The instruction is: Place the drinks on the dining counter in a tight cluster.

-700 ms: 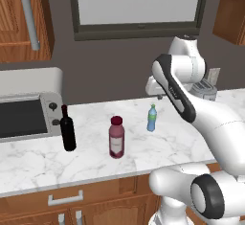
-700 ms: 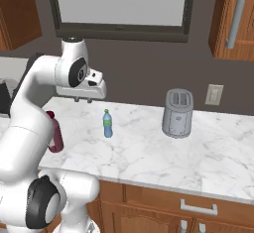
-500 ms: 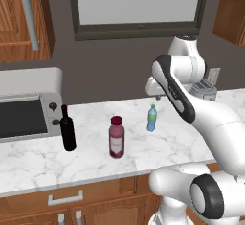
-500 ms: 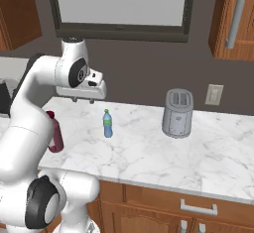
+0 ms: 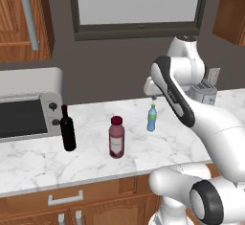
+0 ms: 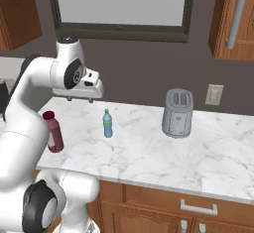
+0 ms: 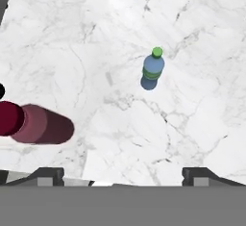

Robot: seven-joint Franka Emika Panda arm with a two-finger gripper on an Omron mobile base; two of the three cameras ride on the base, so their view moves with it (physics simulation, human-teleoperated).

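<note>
the white arm's gripper [image 7: 123, 174] hangs above the marble counter [image 5: 28, 159], pointing down, and its two dark finger tips [image 7: 48, 176] stand wide apart with nothing between them. in the left base view the hand sits just above and behind the small blue water bottle [image 5: 151, 118]; in the right base view the gripper [image 6: 80, 98] hovers up and to the left of that bottle [image 6: 107, 124], clear of it.

three drinks stand upright on the marble counter in a loose row, well apart from one another. the black wine bottle [image 5: 68, 129] with its red cap is farthest left, just in front of the microwave [image 5: 26, 109]. the dark-red juice bottle [image 5: 116, 137] stands near the middle, closer to the front edge. the water bottle with the green cap stands to its right and farther back.

seen from the hand, the water bottle [image 7: 153, 69] lies up and right of centre, and the juice bottle [image 7: 33, 123] sits at the left edge.

a grey toaster [image 6: 177, 113] rests on the counter well to the right of the water bottle, near a wall outlet [image 6: 214, 94]. wooden drawers [image 6: 193, 204] run below the counter.
</note>
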